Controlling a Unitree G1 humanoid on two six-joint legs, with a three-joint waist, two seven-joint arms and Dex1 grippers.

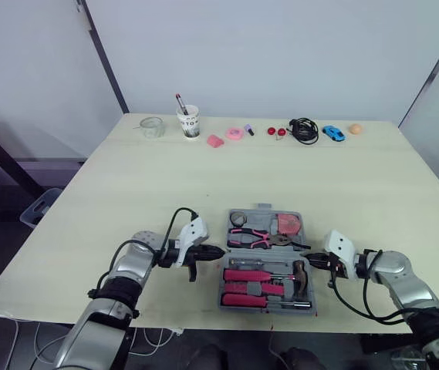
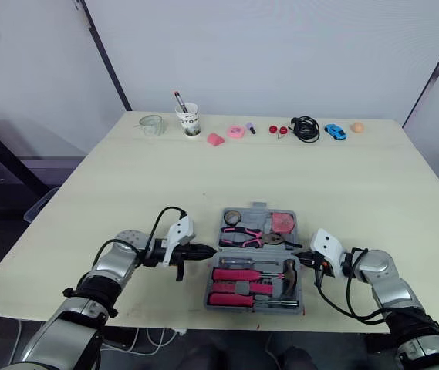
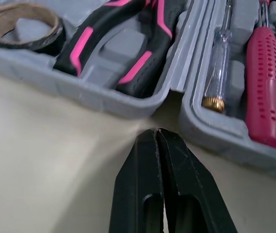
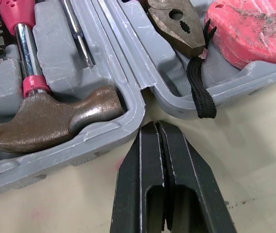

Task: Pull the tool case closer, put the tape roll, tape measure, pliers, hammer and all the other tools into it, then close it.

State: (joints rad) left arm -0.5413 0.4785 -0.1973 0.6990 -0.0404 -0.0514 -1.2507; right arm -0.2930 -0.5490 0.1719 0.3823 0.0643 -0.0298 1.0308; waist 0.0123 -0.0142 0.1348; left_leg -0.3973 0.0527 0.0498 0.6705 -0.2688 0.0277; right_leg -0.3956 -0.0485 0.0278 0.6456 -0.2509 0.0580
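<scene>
White walls stand behind a pale wood table (image 1: 126, 177). The grey tool case (image 3: 104, 97) lies open and flat near the front edge of the table, between the two grippers. The left gripper (image 1: 217, 251) is shut tight and holds nothing. Its tip is just beside the case, where the two halves meet. The right gripper (image 1: 312, 264) is also shut and empty, and it points at the same spot on the other side.

The far half holds the tape roll (image 1: 238, 218), the pliers (image 1: 251, 237) and the pink tape measure (image 1: 287, 224). The near half holds the hammer (image 1: 300, 277) and the pink screwdrivers (image 1: 254, 275).

Closing looks like the job left. A thin tip could slip off the smooth rim, and the half would flop back down. The black strap (image 4: 198, 92) hangs over the rim, so it could get pinched and keep the case from shutting. Loose tools might tumble out as a half tips up. A hard push could slide the case off the front edge.
</scene>
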